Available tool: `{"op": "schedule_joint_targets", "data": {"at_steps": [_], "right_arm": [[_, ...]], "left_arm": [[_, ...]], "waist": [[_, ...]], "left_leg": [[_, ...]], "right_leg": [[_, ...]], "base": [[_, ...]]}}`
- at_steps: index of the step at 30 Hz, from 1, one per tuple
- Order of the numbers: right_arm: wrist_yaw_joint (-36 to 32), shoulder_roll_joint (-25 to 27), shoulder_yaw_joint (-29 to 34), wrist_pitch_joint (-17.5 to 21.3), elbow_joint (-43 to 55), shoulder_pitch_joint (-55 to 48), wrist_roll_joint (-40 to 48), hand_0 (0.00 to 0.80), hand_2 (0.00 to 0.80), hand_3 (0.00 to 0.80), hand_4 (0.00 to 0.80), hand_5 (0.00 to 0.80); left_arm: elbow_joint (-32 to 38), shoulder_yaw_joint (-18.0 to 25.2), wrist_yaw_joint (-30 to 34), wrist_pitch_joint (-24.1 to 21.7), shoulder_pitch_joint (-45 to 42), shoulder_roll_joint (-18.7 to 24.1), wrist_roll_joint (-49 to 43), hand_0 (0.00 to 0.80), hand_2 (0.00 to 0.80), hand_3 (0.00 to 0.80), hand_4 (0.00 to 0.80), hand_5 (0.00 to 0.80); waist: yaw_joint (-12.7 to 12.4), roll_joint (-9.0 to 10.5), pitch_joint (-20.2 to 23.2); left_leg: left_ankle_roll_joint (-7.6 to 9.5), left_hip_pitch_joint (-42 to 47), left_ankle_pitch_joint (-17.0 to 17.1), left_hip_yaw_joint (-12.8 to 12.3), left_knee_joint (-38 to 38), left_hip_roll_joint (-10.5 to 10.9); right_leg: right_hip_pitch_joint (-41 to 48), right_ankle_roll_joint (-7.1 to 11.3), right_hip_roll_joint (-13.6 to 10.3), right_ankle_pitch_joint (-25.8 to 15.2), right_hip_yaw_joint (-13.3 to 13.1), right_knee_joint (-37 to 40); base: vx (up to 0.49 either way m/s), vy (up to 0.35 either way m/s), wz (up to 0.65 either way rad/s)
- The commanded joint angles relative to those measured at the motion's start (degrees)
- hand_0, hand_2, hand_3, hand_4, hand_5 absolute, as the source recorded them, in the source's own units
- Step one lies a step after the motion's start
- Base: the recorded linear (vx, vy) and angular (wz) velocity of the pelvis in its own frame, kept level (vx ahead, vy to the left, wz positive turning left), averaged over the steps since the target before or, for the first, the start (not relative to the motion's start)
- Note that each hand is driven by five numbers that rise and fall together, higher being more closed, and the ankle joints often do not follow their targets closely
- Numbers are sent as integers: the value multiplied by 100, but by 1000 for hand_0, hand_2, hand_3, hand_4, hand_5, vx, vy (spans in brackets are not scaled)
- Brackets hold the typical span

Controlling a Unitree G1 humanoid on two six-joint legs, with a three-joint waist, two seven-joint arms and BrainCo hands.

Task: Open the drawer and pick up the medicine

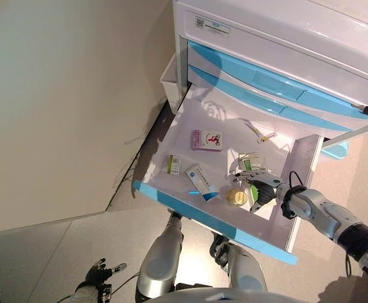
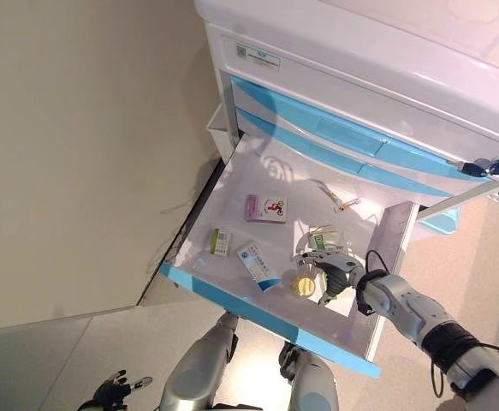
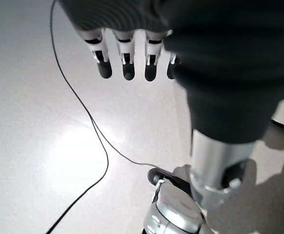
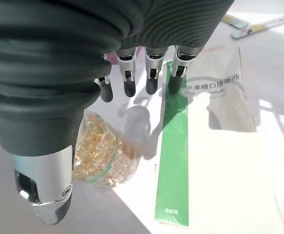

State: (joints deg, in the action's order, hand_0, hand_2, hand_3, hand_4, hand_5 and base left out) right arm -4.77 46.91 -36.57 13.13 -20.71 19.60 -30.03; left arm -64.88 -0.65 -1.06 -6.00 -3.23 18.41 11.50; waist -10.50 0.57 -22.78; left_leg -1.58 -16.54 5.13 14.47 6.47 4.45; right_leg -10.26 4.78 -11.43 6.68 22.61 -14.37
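Left eye view first, nearest the robot: the left hand (image 1: 98, 273) hangs low over the pale floor (image 1: 38, 252), well away from the cabinet; its own wrist view shows the fingers (image 3: 127, 66) straight and apart, holding nothing. Beyond it the blue-fronted drawer (image 1: 190, 211) stands pulled fully out of the white medical cabinet (image 1: 278, 44). Inside the drawer, near the front edge, lie a blue-and-white medicine box (image 1: 201, 180) and, further toward the robot's left, a small green-labelled packet (image 1: 175, 164). The right hand (image 1: 257, 187) is down inside the drawer on the right-hand side, above a white-and-green medicine box (image 4: 215, 146) and just beside a clear bottle of yellow capsules (image 4: 100, 153). In the right wrist view the fingers (image 4: 151, 73) are extended and spread over the green stripe of the box, with the thumb (image 4: 47, 185) apart beside the bottle; the hand grips nothing, and whether the fingertips touch the box cannot be told. Farther in rests a pink box (image 1: 207, 139), and near the back of the drawer a slim yellow-tipped item (image 1: 259, 132). Behind, the upper blue drawers (image 1: 259, 82) are closed.
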Motion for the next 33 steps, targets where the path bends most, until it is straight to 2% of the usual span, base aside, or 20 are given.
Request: {"op": "schedule_joint_targets", "data": {"at_steps": [1, 17, 33], "right_arm": [[149, -38, -340, -95, -4, 104, -181, 0, 0, 0, 0, 0], [360, -284, -272, -189, -21, 86, -279, 0, 0, 0, 0, 0], [-172, -87, -884, 41, 258, 212, -272, 0, 0, 0, 0, 0]], "left_arm": [[47, -182, -122, -103, -103, -49, 334, 0, 0, 0, 0, 0], [44, -249, -200, -94, -44, -128, 370, 0, 0, 0, 0, 0], [48, -283, -151, -91, -20, -111, 306, 0, 0, 0, 0, 0]], "waist": [[-69, 41, 244], [-38, 7, 217], [-49, 60, 195]], "left_leg": [[-75, -199, 37, -19, -5, 72], [-43, -234, 34, -21, 7, 98], [-35, -226, 31, 9, -21, 112]], "right_leg": [[-371, 282, -301, -833, -163, 186], [-440, 290, -347, -836, -216, 137], [-473, 293, -359, -822, -230, 94]], "base": [[0, 0, 0], [0, 0, 0], [0, 0, 0]]}}
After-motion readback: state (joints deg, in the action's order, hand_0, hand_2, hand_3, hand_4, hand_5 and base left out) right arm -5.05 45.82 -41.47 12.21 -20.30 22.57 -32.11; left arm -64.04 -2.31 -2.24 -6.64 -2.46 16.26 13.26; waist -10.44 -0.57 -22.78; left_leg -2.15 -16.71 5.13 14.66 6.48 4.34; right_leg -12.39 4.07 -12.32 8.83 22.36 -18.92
